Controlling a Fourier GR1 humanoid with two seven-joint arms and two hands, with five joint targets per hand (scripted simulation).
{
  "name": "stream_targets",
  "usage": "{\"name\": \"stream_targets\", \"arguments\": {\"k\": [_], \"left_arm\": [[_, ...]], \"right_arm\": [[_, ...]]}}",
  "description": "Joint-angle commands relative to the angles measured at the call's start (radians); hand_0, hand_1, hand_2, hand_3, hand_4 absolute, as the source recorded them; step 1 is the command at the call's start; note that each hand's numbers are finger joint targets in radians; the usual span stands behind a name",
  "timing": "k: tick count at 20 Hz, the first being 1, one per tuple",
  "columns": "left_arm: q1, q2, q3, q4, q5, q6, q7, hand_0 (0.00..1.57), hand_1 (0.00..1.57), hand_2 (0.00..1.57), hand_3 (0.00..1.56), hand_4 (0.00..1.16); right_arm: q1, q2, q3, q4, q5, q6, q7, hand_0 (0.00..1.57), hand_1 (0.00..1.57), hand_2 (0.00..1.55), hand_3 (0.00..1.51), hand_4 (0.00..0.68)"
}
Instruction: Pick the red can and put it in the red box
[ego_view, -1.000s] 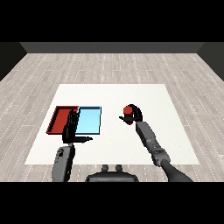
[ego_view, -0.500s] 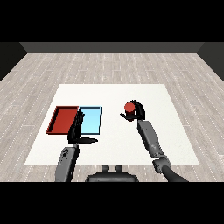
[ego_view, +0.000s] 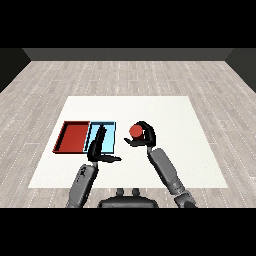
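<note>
My right hand (ego_view: 145, 137) is curled round the red can (ego_view: 135, 131) and holds it above the white table, just right of the light blue tray (ego_view: 108, 137). The red tray (ego_view: 73, 136) lies at the far left, side by side with the blue one. Over the blue tray's left part my left hand (ego_view: 98, 148) stands with straight fingers pointing away from me and the thumb stuck out to the right, holding nothing.
The white table (ego_view: 170, 112) spreads wide to the right and behind the trays. Grey wood floor surrounds it.
My right hand has carried the red can leftward and a little nearer, closer to the blue tray. The left hand has shifted slightly right over the blue tray.
</note>
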Motion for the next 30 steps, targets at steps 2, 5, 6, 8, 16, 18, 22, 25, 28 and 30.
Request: {"name": "stream_targets", "arguments": {"k": [2,5,6,8,16,18,22,25,28,30], "left_arm": [[-0.079,-0.001,0.019,0.125,0.069,-0.039,-0.042,0.00,0.00,0.00,0.00,0.00],[-0.023,-0.001,-0.187,0.091,0.052,0.134,-0.050,0.00,0.00,0.00,0.00,0.00],[-0.054,-0.001,-0.117,0.104,0.058,0.072,-0.020,0.00,0.00,0.00,0.00,0.00],[-0.105,-0.001,-0.088,0.157,0.089,0.058,0.011,0.00,0.00,0.00,0.00,0.00],[-0.134,-0.001,-0.075,0.202,0.148,0.026,0.029,0.00,0.00,0.00,0.00,0.00],[-0.090,-0.001,-0.165,0.283,0.135,0.073,-0.093,0.00,0.00,0.00,0.00,0.00],[-0.169,-0.001,-0.218,0.372,0.204,0.131,-0.123,0.00,0.00,0.00,0.00,0.00],[-0.156,-0.001,-0.206,0.323,0.207,0.128,-0.076,0.00,0.00,0.00,0.00,0.00],[-0.167,-0.001,-0.207,0.374,0.207,0.089,-0.126,0.00,0.00,0.00,0.00,0.00],[-0.266,-0.001,-0.255,0.502,0.324,0.132,-0.201,0.00,0.00,0.00,0.00,0.00]], "right_arm": [[0.062,0.005,0.138,-0.173,-0.015,-0.137,0.073,1.45,1.45,1.43,1.38,0.650],[0.082,0.005,0.136,-0.046,-0.048,-0.106,-0.061,1.46,1.46,1.44,1.39,0.651],[0.015,0.005,0.157,-0.079,-0.051,-0.152,0.018,1.45,1.45,1.45,1.40,0.661],[0.045,0.005,0.145,-0.022,-0.081,-0.132,-0.080,1.46,1.46,1.44,1.40,0.659],[0.022,0.005,0.188,-0.088,-0.071,-0.189,0.006,1.46,1.46,1.44,1.38,0.639],[-0.047,0.005,0.195,0.003,-0.111,-0.190,-0.051,1.44,1.44,1.44,1.39,0.631],[0.043,0.005,0.181,-0.079,-0.065,-0.151,-0.022,1.45,1.45,1.43,1.38,0.641],[-0.049,0.005,0.320,-0.039,-0.135,-0.285,-0.001,1.43,1.43,1.44,1.38,0.630],[-0.040,0.005,0.258,-0.043,-0.147,-0.223,-0.021,1.45,1.45,1.44,1.38,0.626],[-0.003,0.005,0.226,-0.033,-0.142,-0.167,-0.057,1.45,1.45,1.43,1.37,0.625]]}}
